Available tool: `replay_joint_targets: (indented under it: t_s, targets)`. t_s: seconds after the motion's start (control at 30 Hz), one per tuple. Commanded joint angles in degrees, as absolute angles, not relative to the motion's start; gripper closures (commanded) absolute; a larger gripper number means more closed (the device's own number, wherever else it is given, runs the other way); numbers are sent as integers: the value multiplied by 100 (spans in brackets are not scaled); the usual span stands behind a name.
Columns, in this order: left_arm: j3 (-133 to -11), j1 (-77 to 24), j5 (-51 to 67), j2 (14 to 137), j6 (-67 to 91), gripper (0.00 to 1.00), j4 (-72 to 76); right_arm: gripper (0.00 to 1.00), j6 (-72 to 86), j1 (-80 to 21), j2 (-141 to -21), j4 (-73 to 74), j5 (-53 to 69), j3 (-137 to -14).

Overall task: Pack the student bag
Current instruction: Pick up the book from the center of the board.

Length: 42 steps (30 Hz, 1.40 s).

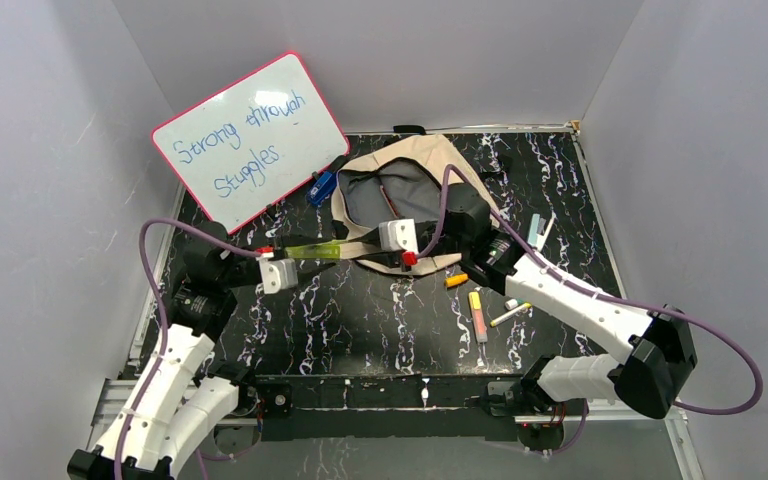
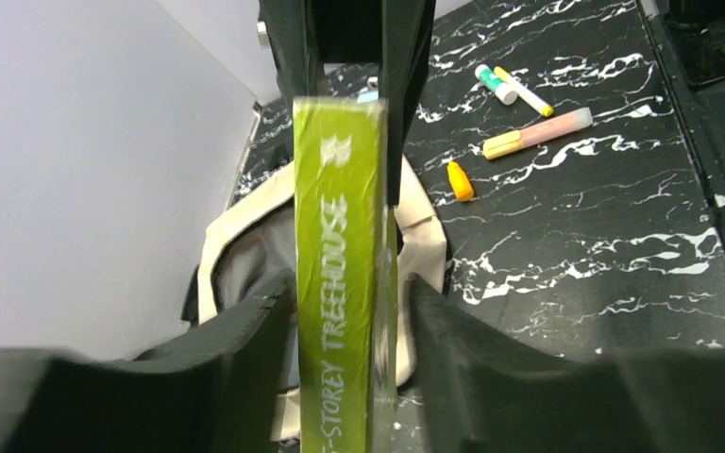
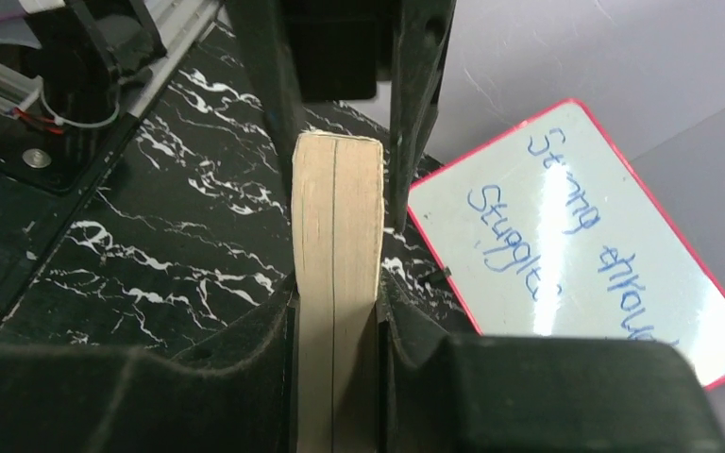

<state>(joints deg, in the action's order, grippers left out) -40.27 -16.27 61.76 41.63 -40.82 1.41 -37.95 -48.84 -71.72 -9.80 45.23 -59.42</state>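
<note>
Black marbled table (image 1: 360, 320) under everything. Whiteboard (image 1: 250, 140) w/ red rim and blue handwriting leans on the walls, beyond the L pincer (image 2: 347, 288). Student bag (image 1: 430, 155), beige, lies open w/ grey lining showing, just beyond and partly under the R pincer (image 3: 338, 288). Btwn the two pincers is a book (image 1: 325, 250) w/ green spine, held off the table over the bag's edge. R pincer is clamped on the page-edge side, both fingers pressed to the covers. L pincer straddles the spine side: one finger touches, the other's clear of the book, so it's not gripping. Yellow-pink highlighter (image 1: 477, 315) lies on the table, nearer me than the R pincer and to its right. Small orange piece (image 1: 456, 281) sits btwn highlighter and R pincer, apart from both.
</note>
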Motion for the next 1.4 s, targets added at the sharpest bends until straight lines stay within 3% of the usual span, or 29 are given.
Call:
replay_joint_targets:
  t_s: [0.0,0.07,0.2,0.43,0.67,0.97,1.37]
  targets:
    - [-4230,-1662,6292,3985,-3997,37,545,100,-4003,-4875,-6879,-1377,3728,-5861]
    - [-4200,-1666,6248,3926,-3817,26,664,100,-4053,-4825,-6660,-1395,3610,-5708]
    - [-3993,-1662,6022,3710,-3146,23,1573,100,-3976,-4556,-6095,-1367,3956,-5421]
    - [-3618,-1669,5743,3351,-1838,22,3527,100,-2838,-4166,-4976,-2765,4589,-4836]
    - [-3829,-1659,5996,3262,-1676,21,3678,100,-2277,-4142,-4581,-3549,5152,-4927]
    - [-3791,-1662,5997,3121,-1458,20,3967,100,-2126,-4142,-4019,-3371,5701,-5218]
    - [-3773,-1670,6626,3379,-885,25,4570,100,-1321,-4140,-4139,-4704,5761,-5024]
